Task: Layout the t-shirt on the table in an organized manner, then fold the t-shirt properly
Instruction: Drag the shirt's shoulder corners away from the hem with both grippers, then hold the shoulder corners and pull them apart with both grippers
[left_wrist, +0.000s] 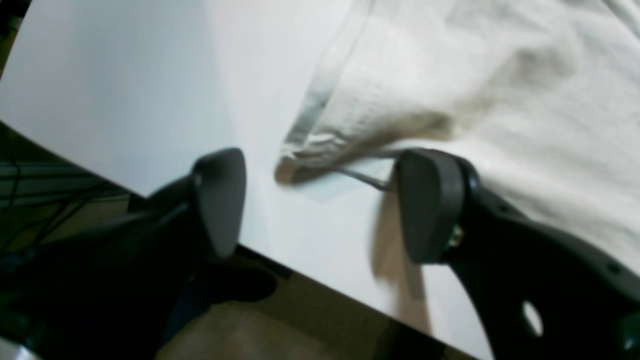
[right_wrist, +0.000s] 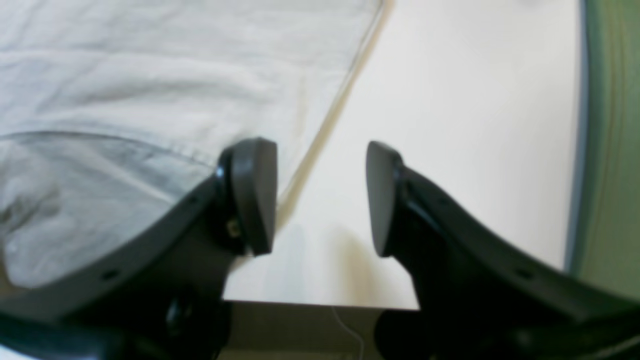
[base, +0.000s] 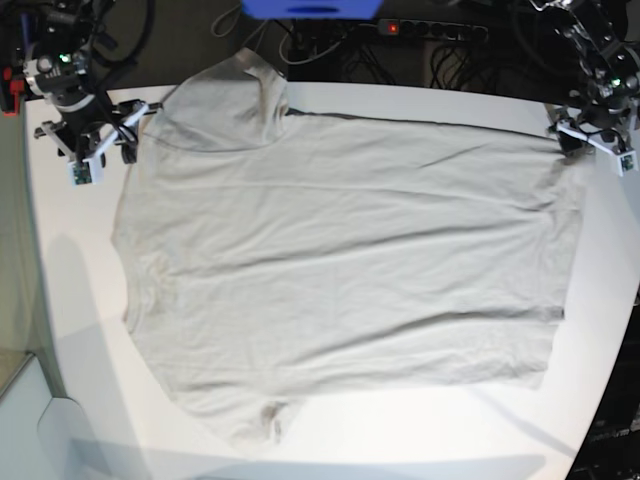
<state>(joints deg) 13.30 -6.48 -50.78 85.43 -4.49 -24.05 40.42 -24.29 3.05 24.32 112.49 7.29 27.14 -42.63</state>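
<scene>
The light grey-beige t-shirt lies spread flat across the white table, with wrinkles and a sleeve at each of the left corners. My left gripper stands open at the shirt's far right corner; the hem corner lies just ahead between the fingers, unheld. In the base view this gripper sits at the top right. My right gripper is open too, straddling the shirt's edge, one finger over cloth and the other over bare table. It appears at the top left in the base view.
The table's edge runs close under the left gripper, with floor beyond. Another edge lies just below the right gripper, with a green wall beside it. A power strip and cables lie behind the table.
</scene>
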